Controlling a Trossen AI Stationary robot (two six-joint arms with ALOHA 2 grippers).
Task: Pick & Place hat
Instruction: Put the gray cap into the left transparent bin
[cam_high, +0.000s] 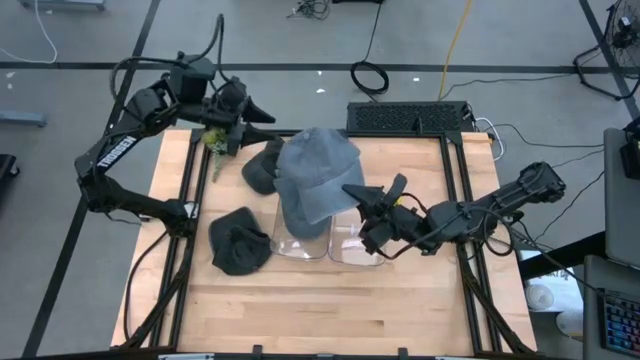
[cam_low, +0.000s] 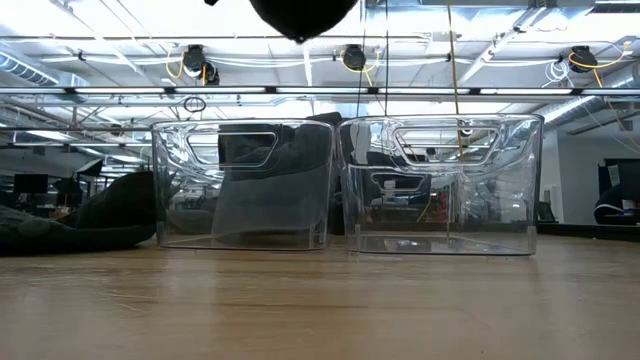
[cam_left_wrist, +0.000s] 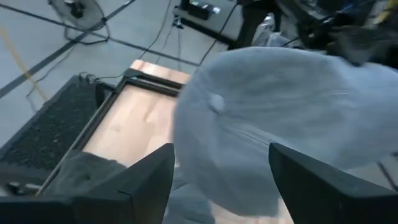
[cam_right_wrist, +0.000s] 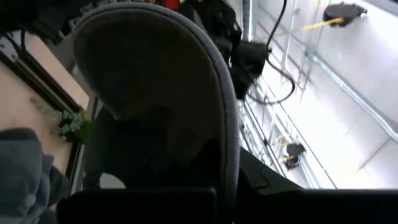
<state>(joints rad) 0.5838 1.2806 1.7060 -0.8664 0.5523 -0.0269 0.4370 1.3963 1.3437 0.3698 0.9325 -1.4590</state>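
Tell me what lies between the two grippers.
In the high view, the grey-blue cap lies between the left gripper and the right gripper, over a clear bin; the right gripper holds its brim.

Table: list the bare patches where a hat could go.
The table's whole near strip is bare, as is the far right corner beside the right bin. Crowded: the far left, with both dark hats, the plant, and the grey cap held by the right hand.

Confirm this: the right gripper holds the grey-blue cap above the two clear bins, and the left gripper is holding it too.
Wrong on the left gripper: the high view shows it open beside the grey-blue cap, not gripping it. The right gripper does hold the cap by its brim above the two clear bins.
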